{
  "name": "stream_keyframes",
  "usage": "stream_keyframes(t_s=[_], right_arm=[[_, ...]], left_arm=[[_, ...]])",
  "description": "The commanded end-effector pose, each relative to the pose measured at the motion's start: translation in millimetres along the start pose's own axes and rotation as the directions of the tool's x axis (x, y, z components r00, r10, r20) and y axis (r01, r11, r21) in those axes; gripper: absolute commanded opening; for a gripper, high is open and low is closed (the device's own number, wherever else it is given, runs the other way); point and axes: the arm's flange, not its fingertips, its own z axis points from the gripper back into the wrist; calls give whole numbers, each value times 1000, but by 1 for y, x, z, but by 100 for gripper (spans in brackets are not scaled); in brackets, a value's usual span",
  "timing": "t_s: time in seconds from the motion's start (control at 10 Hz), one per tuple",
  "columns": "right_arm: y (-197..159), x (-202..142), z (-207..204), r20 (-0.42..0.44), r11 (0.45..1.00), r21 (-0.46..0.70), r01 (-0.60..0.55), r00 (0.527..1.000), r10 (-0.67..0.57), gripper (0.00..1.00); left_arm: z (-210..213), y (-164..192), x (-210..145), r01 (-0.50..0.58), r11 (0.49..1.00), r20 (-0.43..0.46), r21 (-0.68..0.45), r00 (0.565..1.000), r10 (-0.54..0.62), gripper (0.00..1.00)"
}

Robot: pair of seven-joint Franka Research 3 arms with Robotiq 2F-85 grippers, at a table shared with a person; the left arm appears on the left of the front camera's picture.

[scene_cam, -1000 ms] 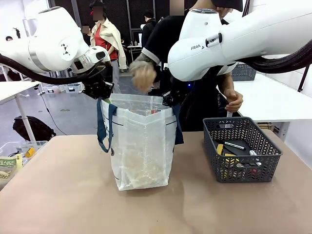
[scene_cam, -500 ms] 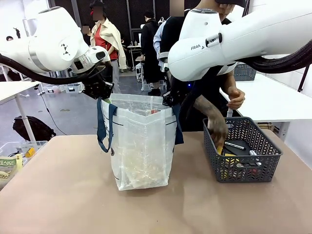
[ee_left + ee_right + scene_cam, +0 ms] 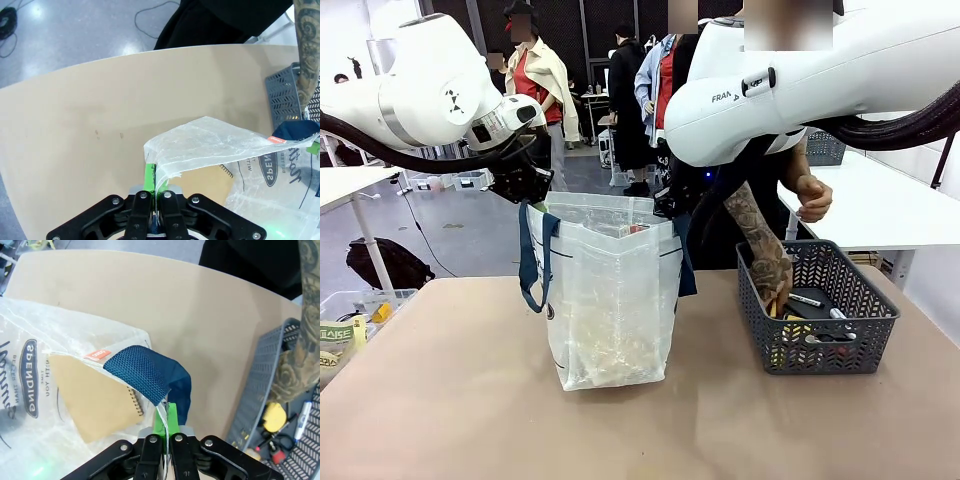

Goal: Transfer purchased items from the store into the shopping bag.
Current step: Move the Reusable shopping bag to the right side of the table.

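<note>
Shopping bag (image 3: 610,300) stands mid-table. Left gripper (image 3: 527,192) is pinched tight on its rim, right gripper (image 3: 670,205) likewise beside the navy handle (image 3: 150,375). Spiral notebook (image 3: 90,390) lies inside. In the basket (image 3: 817,345) alongside, a person's hand (image 3: 772,283) covers a yellow piece (image 3: 273,417), near a marker (image 3: 806,299).

Tan bench (image 3: 450,400), lower frame; clear bin (image 3: 350,298), lower left; black bag (image 3: 385,262) on floor, left.
</note>
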Motion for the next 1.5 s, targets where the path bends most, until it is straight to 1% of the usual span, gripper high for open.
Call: stream_keyframes(t_s=[0.0,1.4], right_arm=[[-3,-1,1,5,1000,3,10,1000,-10,0],[-3,-1,1,5,1000,3,10,1000,-10,0]], left_arm=[[5,3,0,-8,1000,0,4,1000,8,0],[5,3,0,-8,1000,0,4,1000,8,0]])
